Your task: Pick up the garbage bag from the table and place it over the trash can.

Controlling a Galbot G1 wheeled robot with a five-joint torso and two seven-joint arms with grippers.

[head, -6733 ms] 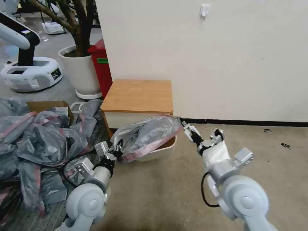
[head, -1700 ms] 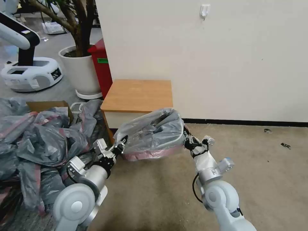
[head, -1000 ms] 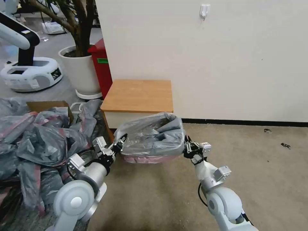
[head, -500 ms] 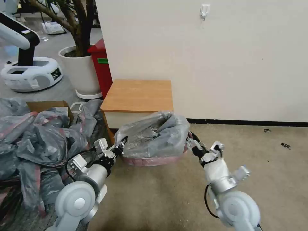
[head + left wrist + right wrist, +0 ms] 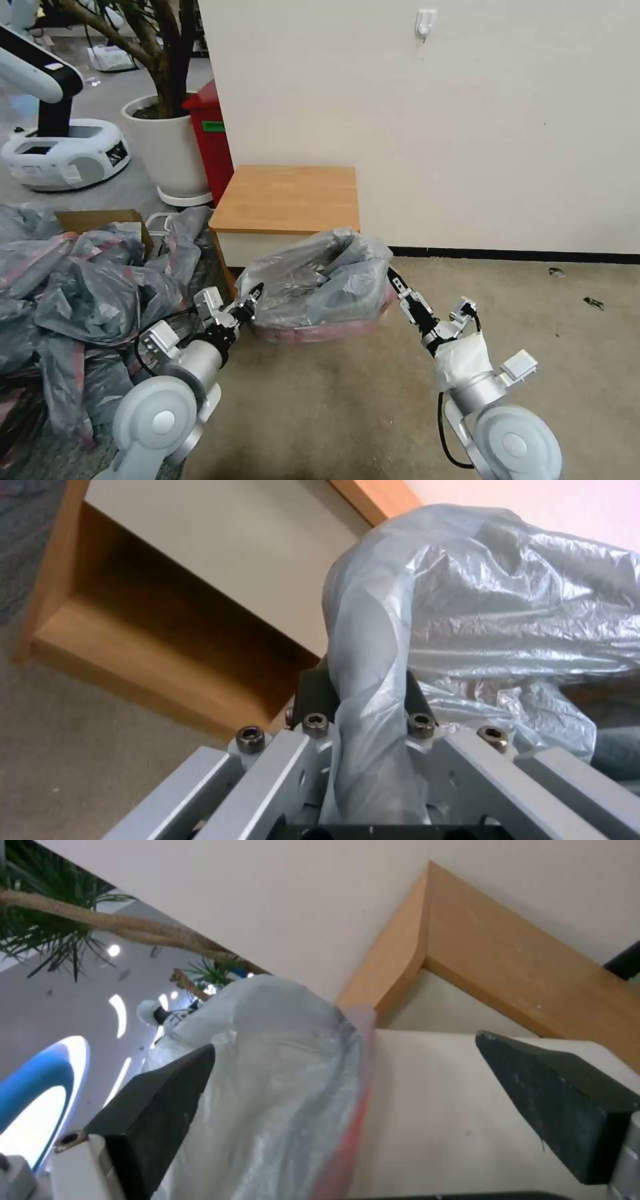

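The grey translucent garbage bag (image 5: 317,283) lies draped over the trash can, its pink-red band (image 5: 320,330) low around the front. The can's cream wall (image 5: 433,1125) shows in the right wrist view. My left gripper (image 5: 250,303) is shut on the bag's left edge, and a fold of film (image 5: 370,700) sits pinched between its fingers. At the bag's right side my right gripper (image 5: 427,297) is open; its dark pads stand wide apart (image 5: 343,1050) with the bag's edge loose between them. The table (image 5: 287,197) stands directly behind the can.
A large heap of grey and pink bags (image 5: 80,293) and a cardboard box (image 5: 100,219) fill the floor on the left. Behind them are a red bin (image 5: 210,140), a white plant pot (image 5: 167,147) and another robot's base (image 5: 63,153). Carpet (image 5: 533,313) lies open on the right.
My right gripper stayed open at the bag's right rim and moved only a little. The bag's pink band has come down around the can. My left gripper kept its hold.
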